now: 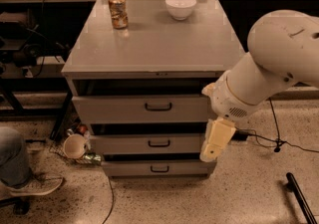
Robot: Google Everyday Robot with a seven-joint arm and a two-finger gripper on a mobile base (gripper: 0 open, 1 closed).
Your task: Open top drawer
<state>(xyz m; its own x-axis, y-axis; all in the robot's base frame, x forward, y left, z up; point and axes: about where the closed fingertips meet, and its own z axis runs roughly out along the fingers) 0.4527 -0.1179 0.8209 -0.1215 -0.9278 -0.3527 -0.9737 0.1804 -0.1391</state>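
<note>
The gripper is being held just below-right of the top drawer. It is open and empty.

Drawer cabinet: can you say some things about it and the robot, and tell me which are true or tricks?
The can stands on the cabinet top. True.
The bowl sits inside the top drawer. False: the bowl sits on the cabinet top, near the back.
The gripper hangs at the cabinet's right edge in the picture, level with the middle drawer. True.
The gripper holds the top drawer's handle. False: the handle is free, the gripper off to its side.
</note>
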